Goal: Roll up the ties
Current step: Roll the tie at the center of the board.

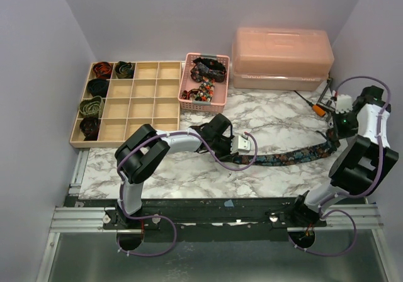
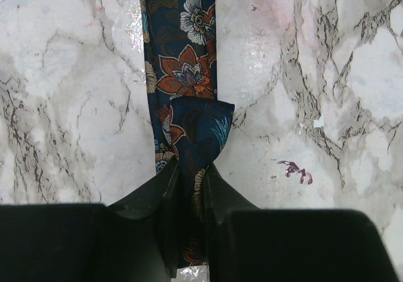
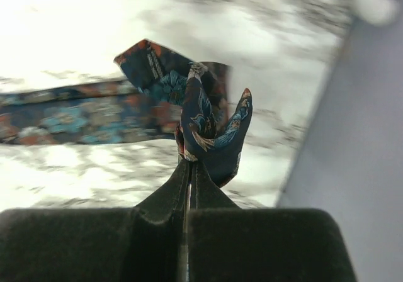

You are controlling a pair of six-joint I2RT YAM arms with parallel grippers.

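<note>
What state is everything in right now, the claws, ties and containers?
Floral tie: unrolled, stretched across the table.
Left claw: shut on one end of it.
Right claw: shut on the other end.
Rolled ties: five, coiled in the wooden tray.
Basket ties: loose, unrolled, in the pink basket.
Pink box: lid closed.

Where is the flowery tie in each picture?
Top view: the tie lies stretched across the marble table, from the middle to the right.
Left wrist view: the tie runs from top centre down into the left tool, which pinches it.
Right wrist view: the tie has its end sticking up at centre, pinched by the right tool.
Shared landmark: the marble table lies under the tie in every view.
</note>
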